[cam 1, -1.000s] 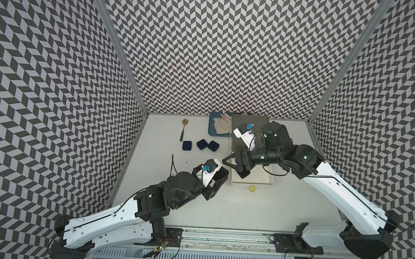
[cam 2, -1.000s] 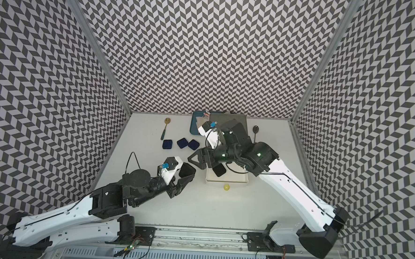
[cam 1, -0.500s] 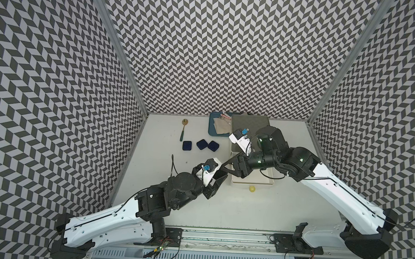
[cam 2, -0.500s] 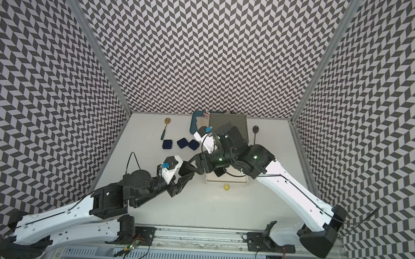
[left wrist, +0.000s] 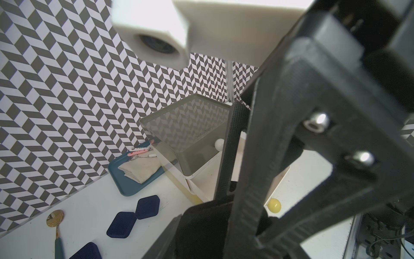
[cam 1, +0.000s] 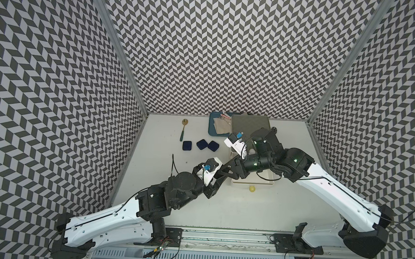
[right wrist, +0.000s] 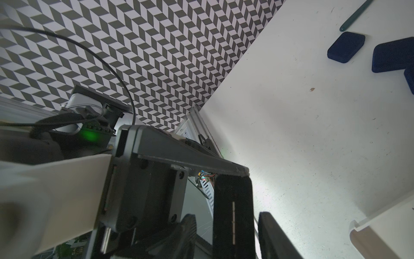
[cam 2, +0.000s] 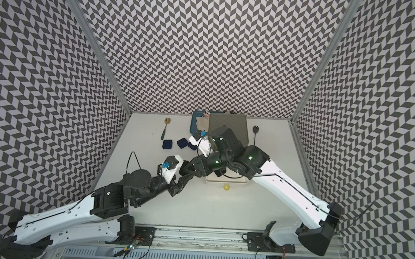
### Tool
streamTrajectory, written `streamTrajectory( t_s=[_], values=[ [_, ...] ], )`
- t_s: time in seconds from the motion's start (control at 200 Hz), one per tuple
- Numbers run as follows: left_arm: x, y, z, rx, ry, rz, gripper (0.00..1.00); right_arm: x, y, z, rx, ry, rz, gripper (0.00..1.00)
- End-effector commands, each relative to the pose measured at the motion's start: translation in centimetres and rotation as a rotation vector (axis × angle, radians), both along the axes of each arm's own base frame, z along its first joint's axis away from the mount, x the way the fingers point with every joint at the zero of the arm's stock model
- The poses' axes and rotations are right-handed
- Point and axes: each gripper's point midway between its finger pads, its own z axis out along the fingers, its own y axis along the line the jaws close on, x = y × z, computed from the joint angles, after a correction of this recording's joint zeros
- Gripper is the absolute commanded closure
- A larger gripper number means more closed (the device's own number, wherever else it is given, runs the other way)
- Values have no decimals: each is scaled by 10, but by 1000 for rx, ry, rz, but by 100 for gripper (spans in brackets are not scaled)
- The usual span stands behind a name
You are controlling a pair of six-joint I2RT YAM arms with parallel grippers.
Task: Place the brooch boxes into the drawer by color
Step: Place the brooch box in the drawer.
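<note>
Black brooch box [right wrist: 233,197] lies between right tool's [right wrist: 228,217] jaws.

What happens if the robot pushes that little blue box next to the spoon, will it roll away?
Probably not: the blue box lies flat, so it should slide. It looks velvety, so likely grippy. Being small, probably light.

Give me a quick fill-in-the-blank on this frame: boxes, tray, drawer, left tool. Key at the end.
1. ___ navy brooch boxes lie on the table.
2. The folded cloth lies in the ___ tray.
3. The ball knob in front of the pulled-out drawer is ___.
4. The left tool grips a ___ brooch box.

Missing words: three; blue; yellow; black.
</note>
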Motion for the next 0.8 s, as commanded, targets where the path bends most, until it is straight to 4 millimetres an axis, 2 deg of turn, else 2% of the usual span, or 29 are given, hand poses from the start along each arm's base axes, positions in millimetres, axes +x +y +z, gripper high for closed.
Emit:
streamTrajectory(
  t_s=[0.0,0.105,0.19,0.25,0.29,0.305,0.441,0.551,0.686,0.791],
  values=[
    [-2,-3,23,-54,-25,-13,44,2,7,6,37,-35,14,58],
    [-2,-5,23,-48,-24,-18,44,3,6,5,33,-38,9,67],
    [-1,-6,23,-47,-23,-15,39,4,5,6,37,-45,0,81],
    [0,-7,23,-48,-22,-10,22,5,4,8,42,-53,-10,88],
    [1,-7,23,-45,-21,-6,2,6,3,8,41,-59,-19,93],
    [1,-8,22,-43,-18,-4,1,7,3,9,40,-63,-25,94],
    [5,-9,16,-36,6,18,0,18,-6,13,33,-105,-98,98],
    [6,-5,22,-75,7,32,0,36,-22,22,32,-145,-204,98],
    [14,16,33,-159,-6,115,0,65,-64,24,23,-184,-364,98],
    [33,33,20,-182,53,167,0,83,-105,7,14,-186,-482,97]
  ],
)
